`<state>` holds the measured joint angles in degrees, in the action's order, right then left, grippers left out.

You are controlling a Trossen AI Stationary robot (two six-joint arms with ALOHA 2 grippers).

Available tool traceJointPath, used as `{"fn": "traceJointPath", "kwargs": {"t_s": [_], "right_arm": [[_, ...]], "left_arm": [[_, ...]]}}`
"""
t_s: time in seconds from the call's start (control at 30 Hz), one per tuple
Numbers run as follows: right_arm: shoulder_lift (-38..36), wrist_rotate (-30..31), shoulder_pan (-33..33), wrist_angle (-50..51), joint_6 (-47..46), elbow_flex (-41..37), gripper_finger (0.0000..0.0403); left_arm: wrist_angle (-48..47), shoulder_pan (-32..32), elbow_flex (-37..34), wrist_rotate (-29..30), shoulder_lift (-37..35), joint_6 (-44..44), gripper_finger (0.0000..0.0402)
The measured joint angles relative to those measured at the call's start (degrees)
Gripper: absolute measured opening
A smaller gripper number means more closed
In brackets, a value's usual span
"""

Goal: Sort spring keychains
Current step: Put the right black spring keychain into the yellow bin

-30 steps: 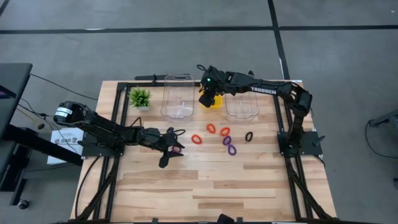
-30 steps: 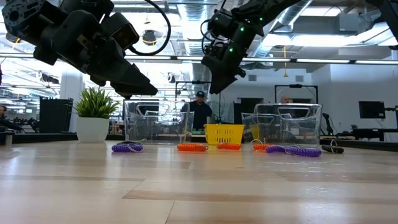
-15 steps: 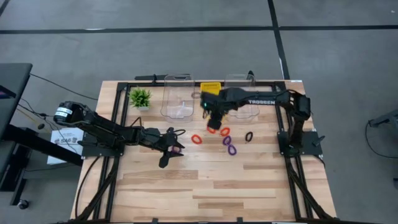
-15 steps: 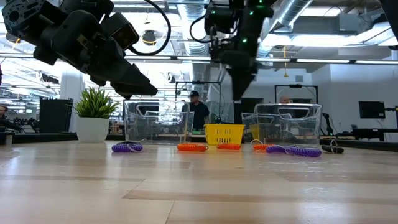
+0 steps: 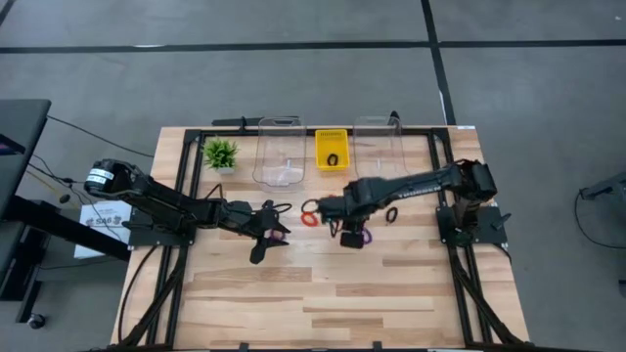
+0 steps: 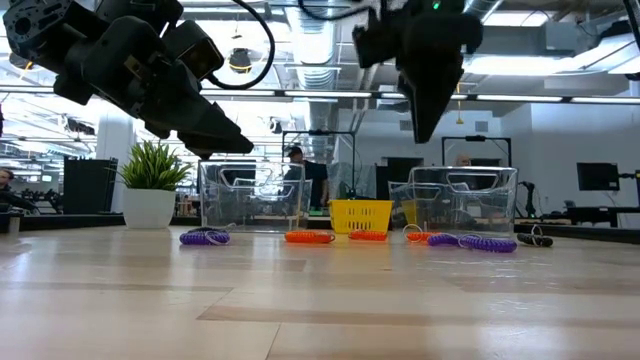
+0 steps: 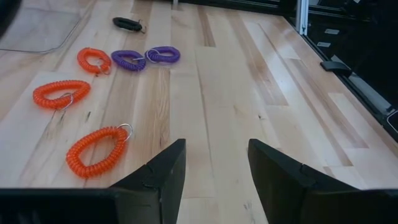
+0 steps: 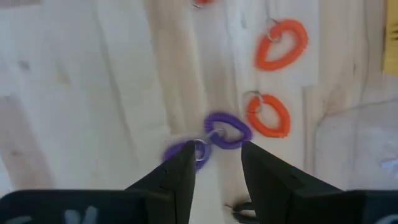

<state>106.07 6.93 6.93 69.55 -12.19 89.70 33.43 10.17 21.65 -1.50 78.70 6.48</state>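
While hovering fingers parted and empty, right pincer (image 8: 214, 165) lined up over purple spring keychains (image 8: 227, 132), directly ahead for pickup; left pincer (image 7: 214, 163) parked open, orange keychains (image 7: 94, 151) just beside.

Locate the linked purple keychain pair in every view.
High: purple pair mid-table, partly under the right arm.
Low: on the tabletop, right of centre.
Left wrist: far off, beside an orange keychain.
Right wrist: just beyond the open right tool.
Landmark: the black keychain near the pair.
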Motion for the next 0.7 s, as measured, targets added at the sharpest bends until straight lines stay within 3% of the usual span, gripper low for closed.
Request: {"fn": "traceJointPath", "kwargs": {"t_s": [0.27,0.7], "right_arm": [[-8.7,3.8,5.6,-2.9,-6.4,-7.6,0.0121],[-41.2,13.2,15.3,-14.7,-36.3,-42.2,0.0121]], "left_arm": [[0.0,0.0,0.0,0.0,0.0,0.0,0.0172],[0.0,0.0,0.0,0.0,0.0,-0.2,0.0172]]}}
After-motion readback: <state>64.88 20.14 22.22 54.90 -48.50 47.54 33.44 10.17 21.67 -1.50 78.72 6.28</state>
